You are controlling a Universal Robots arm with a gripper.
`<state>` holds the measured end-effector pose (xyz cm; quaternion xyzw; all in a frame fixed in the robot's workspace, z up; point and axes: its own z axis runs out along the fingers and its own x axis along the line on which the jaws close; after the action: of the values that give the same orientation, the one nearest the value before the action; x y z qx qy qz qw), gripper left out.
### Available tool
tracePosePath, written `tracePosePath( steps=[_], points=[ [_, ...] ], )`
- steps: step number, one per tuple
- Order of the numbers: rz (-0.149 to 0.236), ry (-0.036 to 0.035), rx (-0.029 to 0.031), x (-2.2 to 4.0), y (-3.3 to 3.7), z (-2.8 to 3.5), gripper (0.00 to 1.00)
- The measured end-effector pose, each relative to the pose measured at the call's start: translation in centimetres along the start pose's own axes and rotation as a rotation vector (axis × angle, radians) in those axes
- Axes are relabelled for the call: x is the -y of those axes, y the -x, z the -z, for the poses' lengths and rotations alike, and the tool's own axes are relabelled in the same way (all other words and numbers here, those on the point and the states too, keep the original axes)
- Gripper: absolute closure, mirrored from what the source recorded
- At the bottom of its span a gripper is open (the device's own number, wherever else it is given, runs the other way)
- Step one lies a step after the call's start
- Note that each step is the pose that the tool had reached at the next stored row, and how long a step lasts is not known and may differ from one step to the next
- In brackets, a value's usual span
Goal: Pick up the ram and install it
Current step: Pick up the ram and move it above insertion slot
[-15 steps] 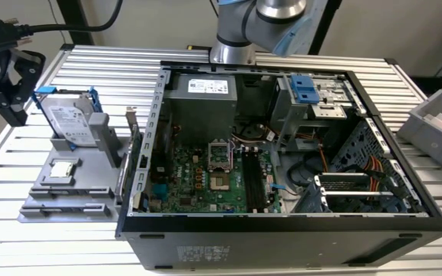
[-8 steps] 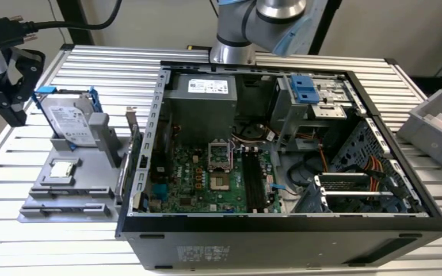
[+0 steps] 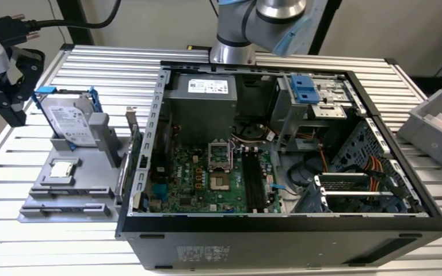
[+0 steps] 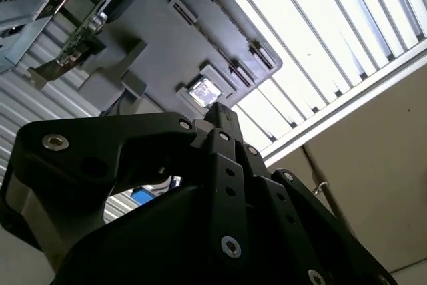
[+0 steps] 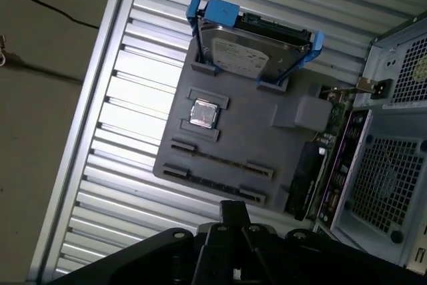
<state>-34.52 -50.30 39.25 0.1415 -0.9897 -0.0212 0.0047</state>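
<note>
So here's where we're at: the ram (image 5: 220,159), a long thin dark circuit-board stick, is sitting on its edge in the flat grey plastic tray (image 5: 247,131), held between the little end clips at the tray's slotted end. It isn't in the machine.

The black linkage-fingered tool (image 5: 233,206) hangs above that same end of the tray. In both wrist views its fingers come together at one narrow tip, so we'd call it closed. The tip sits well clear of the ram.

On the same tray there's the silver hard drive in a blue bracket (image 5: 243,48), propped up at the far end from the ram, and the small square silver chip (image 5: 203,113) in its own pocket between the drive and the ram. A green card with a metal bracket (image 5: 333,121) stands upright along the tray's edge, right beside the case.

In the exterior view the black open computer case (image 3: 282,241) lies on its side on the slatted aluminium table (image 3: 106,63), with the tray just off to the exterior view's left of it. Inside we can see the green motherboard (image 3: 198,178) and its long black slots (image 3: 253,184). The silver-and-blue robot arm (image 3: 275,17) rises behind the case.
</note>
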Motion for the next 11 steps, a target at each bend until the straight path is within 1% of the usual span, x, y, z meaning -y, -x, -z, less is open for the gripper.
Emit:
tracePosePath(
  steps=[11],
  points=[
    [0.049,-0.0024,-0.0028,0.0,0.0,0.0,1.0]
  ],
)
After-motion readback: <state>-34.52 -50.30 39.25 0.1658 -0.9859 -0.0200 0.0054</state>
